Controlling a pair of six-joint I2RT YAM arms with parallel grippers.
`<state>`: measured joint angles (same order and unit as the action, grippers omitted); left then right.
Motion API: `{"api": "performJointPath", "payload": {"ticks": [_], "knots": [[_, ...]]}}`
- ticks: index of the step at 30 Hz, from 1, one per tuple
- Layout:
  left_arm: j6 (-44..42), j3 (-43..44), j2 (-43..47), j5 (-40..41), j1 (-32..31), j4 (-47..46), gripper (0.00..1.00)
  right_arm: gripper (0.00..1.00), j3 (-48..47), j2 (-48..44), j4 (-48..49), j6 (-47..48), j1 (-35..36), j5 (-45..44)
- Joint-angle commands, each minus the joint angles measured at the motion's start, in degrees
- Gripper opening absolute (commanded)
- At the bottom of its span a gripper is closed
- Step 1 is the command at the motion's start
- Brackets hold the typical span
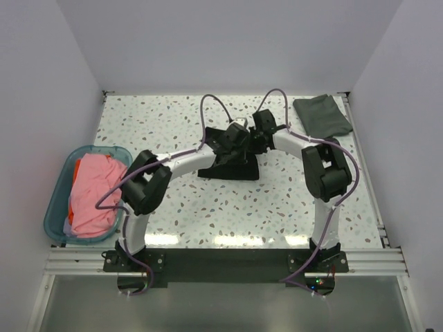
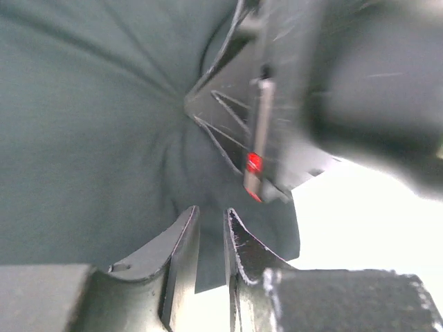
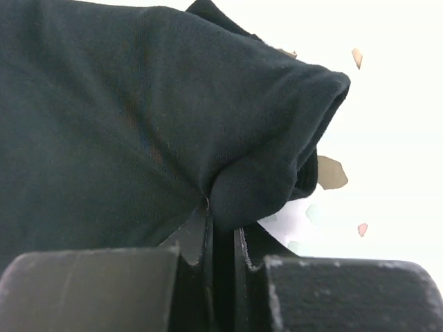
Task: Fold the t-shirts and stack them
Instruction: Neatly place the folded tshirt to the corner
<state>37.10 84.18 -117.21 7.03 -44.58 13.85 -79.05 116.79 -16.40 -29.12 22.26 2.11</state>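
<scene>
Overhead view. You have both arms bent inward over the middle of the speckled table (image 1: 208,207), their wrists meeting above the black t-shirt (image 1: 232,168). The shirt lies bunched in a dark heap at the table's centre, partly hidden under the two wrists.

The grey-green t-shirt (image 1: 322,114) lies flat at the far right corner, well apart from both arms. The teal tub (image 1: 59,187) sits at the left edge. In it the pink t-shirt (image 1: 93,197) is on top, and the orange-red t-shirt (image 1: 84,164) shows at its far side.

Left wrist view. Your left gripper (image 2: 211,214) has its fingers (image 2: 181,242) drawn close together, with a narrow, empty slot between them. It holds nothing and is slightly open above the black t-shirt. Creases in the fabric run toward a dark, blurred body with a small red light close ahead of the fingers.

Right wrist view. Your right gripper (image 3: 223,228) is clamped tight on a rolled fold of the black t-shirt. The cloth bulges just above the fingertips, and a hemmed edge curls to the right over the bright tabletop.
</scene>
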Motion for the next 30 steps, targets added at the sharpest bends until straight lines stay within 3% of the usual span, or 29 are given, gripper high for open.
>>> {"api": "performJointPath", "payload": {"ticks": [1,6,10,18,30], "knots": [[-1.77,3.71,10.23,3.17,1.86,2.41,0.26,0.00,-3.55,3.97,-10.12,4.85,0.42,-9.38],[-3.70,1.43,19.02,2.99,5.37,5.66,0.27,0.00,-11.73,4.84,-15.49,14.07,-1.60,-15.02],[-5.46,-4.10,27.46,2.82,6.34,7.60,0.29,0.00,-25.68,10.02,-24.18,26.65,-3.80,-20.73],[-9.94,-16.40,37.48,0.88,8.71,9.00,0.29,0.00,-38.01,15.83,-27.19,43.96,-6.96,-33.39],[-14.16,-19.41,39.51,-1.67,10.30,10.06,0.30,0.00,-53.75,21.37,-24.21,56.97,-14.08,-41.74]]}}
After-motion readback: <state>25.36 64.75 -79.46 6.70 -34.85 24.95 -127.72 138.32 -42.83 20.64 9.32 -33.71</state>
